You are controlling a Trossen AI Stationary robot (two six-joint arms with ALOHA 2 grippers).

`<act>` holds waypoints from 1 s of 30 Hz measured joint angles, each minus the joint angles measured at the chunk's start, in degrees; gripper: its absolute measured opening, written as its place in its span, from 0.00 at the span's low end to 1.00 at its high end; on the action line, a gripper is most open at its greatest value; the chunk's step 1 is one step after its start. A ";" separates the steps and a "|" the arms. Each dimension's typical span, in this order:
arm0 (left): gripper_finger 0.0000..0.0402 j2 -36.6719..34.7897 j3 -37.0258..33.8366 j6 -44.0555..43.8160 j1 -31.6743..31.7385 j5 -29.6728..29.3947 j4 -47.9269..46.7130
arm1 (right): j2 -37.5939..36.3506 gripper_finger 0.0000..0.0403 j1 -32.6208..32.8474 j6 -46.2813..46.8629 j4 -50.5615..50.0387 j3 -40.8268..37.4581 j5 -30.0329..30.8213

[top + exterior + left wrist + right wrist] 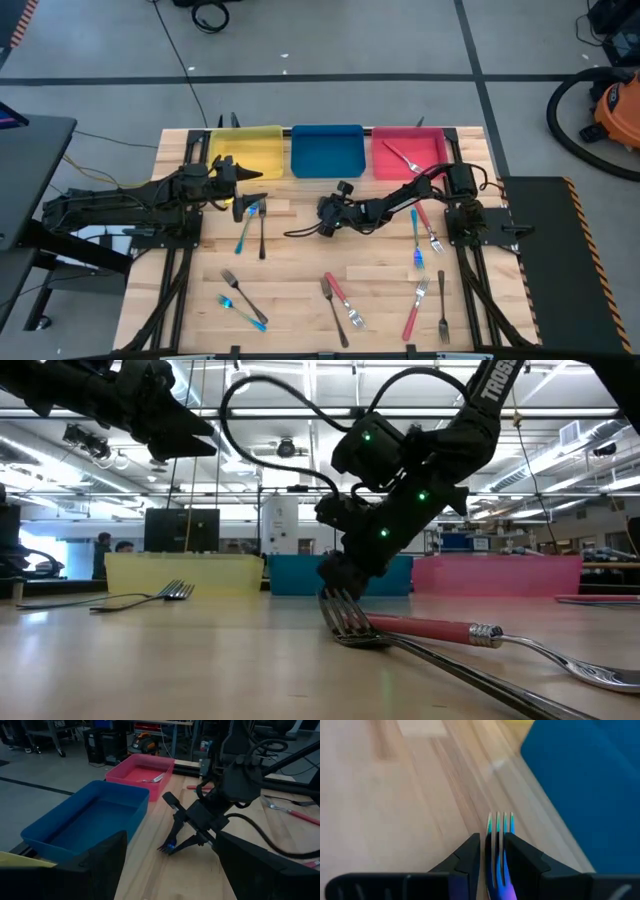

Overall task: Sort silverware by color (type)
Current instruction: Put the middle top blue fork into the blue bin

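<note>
My right gripper [322,222] reaches to the table's middle, just in front of the blue bin [327,150], and is part open around a blue fork [500,827]. The fork's tines [166,849] stick out past the fingertips, close over the wood. My left gripper [250,182] hovers open in front of the yellow bin [245,150] and holds nothing. One red-handled fork [403,157] lies in the pink bin [430,160]. Several other forks lie flat on the table. My right gripper has the blue fork's tines between its two fingers [470,852], one finger on each side, but does not pinch them yet. The fingers slant down toward the table's left and lie along the fork. The gripper hides the handle. I cannot tell whether the tines touch the wood.
A blue fork [247,225] and a dark one [262,230] lie under my left gripper. A red fork [428,225] and a blue one [414,240] lie beside the right arm. More forks lie along the near edge, among them a red one [430,628].
</note>
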 joint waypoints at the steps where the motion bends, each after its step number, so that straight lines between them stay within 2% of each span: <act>1: 0.76 -0.02 0.00 0.00 0.00 0.00 0.00 | 0.01 0.25 -0.02 -0.10 -0.04 -0.06 0.37; 8: 0.76 -0.01 0.00 0.02 0.00 0.00 -0.48 | 0.05 0.23 -0.32 -0.91 0.15 -0.03 1.03; 17: 0.76 -0.01 0.00 0.00 0.00 0.01 -0.51 | 0.05 0.02 -0.27 -1.20 0.11 -0.03 2.25; 22: 0.76 0.00 0.00 0.00 0.00 0.02 -0.52 | 0.05 0.04 -0.27 -1.48 0.00 -0.03 2.22; 30: 0.76 -0.02 0.00 0.00 0.00 0.02 -0.52 | 0.05 0.01 -0.27 -2.43 0.06 -0.03 3.26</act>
